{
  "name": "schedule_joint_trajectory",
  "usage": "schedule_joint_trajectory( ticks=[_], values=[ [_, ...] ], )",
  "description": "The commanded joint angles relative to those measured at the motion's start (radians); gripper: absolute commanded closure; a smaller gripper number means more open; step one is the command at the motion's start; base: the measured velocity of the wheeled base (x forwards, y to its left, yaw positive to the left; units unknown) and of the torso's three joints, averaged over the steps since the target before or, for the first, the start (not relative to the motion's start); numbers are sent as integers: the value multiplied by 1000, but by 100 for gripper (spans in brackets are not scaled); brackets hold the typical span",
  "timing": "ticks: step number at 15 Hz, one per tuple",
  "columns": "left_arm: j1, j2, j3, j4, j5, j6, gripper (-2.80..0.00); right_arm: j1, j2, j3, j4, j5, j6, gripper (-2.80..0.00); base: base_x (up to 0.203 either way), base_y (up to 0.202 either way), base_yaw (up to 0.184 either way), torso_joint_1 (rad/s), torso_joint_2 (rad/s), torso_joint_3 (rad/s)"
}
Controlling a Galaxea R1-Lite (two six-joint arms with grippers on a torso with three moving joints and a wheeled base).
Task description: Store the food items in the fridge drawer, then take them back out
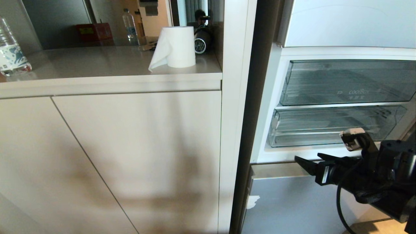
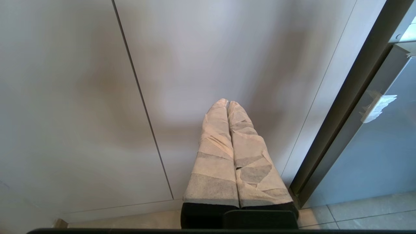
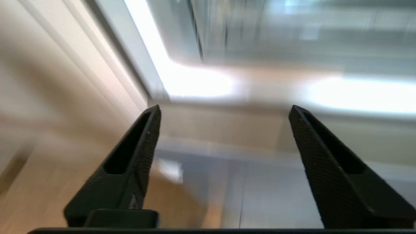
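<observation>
The fridge drawer (image 1: 325, 130), a clear ribbed bin, is the lower of two stacked bins in the open fridge; it sits pushed in and looks empty. The food items are out of view. My right gripper (image 1: 308, 158) hangs just below and in front of the drawer's front lip, pointing toward the fridge. In the right wrist view the right gripper (image 3: 224, 109) is open with nothing between its black fingers (image 3: 136, 156). My left gripper (image 2: 227, 102) is shut, its taped fingers pressed together and empty, parked low in front of a cabinet door (image 2: 227, 48).
An upper clear bin (image 1: 344, 83) with faint lettering sits above the drawer, and a pale-blue panel (image 1: 292, 201) lies below it. To the left is a beige counter (image 1: 97, 65) carrying a paper towel roll (image 1: 177, 47) and a water bottle (image 1: 9, 52).
</observation>
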Motion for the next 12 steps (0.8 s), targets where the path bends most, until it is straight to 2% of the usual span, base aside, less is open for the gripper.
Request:
schedule_joint_trajectory(
  ticks=[1,5,8,12],
  values=[
    [0,0,0,0,0,0,0,37,67,-9,-83,-19,-4,-280,0,0,0,0,0,0],
    [0,0,0,0,0,0,0,104,147,-93,-188,-136,-51,-280,0,0,0,0,0,0],
    [0,0,0,0,0,0,0,124,195,-184,-204,-229,-67,-280,0,0,0,0,0,0],
    [0,0,0,0,0,0,0,123,223,-242,-204,-238,-72,-280,0,0,0,0,0,0]
  ],
)
